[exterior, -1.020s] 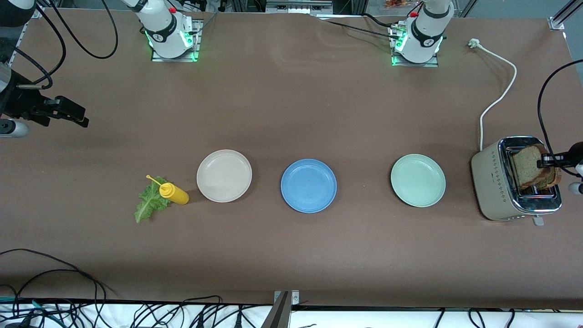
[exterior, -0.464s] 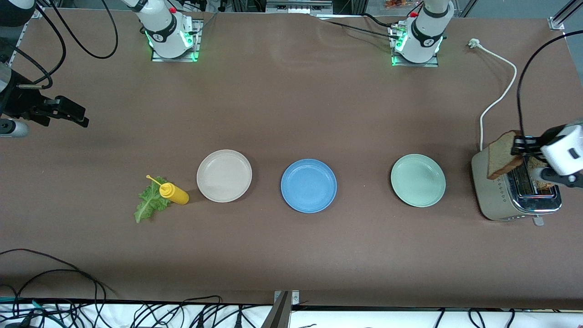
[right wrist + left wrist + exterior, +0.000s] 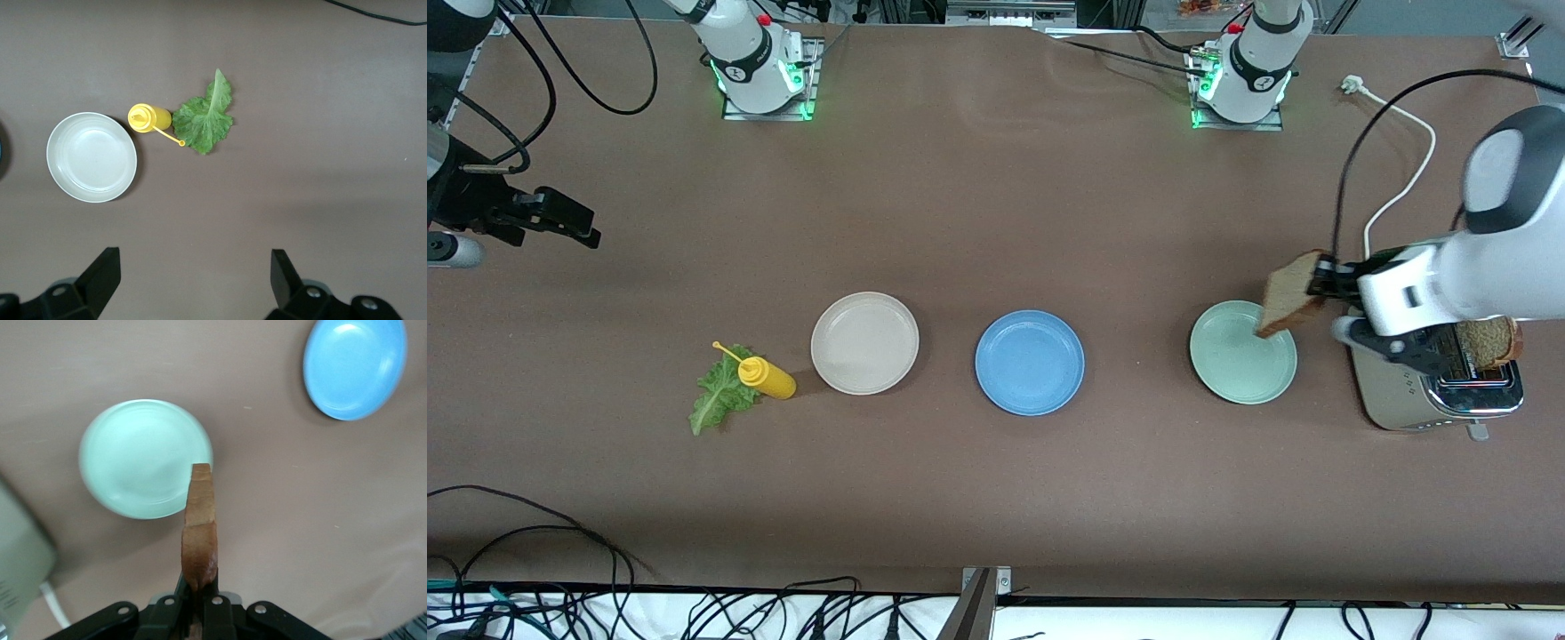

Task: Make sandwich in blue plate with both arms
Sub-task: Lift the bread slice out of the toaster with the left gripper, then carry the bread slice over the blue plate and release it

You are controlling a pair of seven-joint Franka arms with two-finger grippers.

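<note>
— What have you got in the air?

— My left gripper is clamped on a coarse brown bread slice, held edge-up over the rim of the smooth mint-green plate. A second slice stands in the shiny toaster.

— And the rest?

— The round blue plate is bare mid-table. The ruffled lettuce leaf touches the yellow squeeze bottle, beside the beige plate. My right gripper waits with its fingers spread wide, holding nothing.

You have three plates on the surface: one beige-white plate, one blue plate, one mint-green plate. You have two bread slices: one slice in the air, one second slice in the single toaster. Count also one lettuce leaf, one yellow bottle, two arms.
</note>
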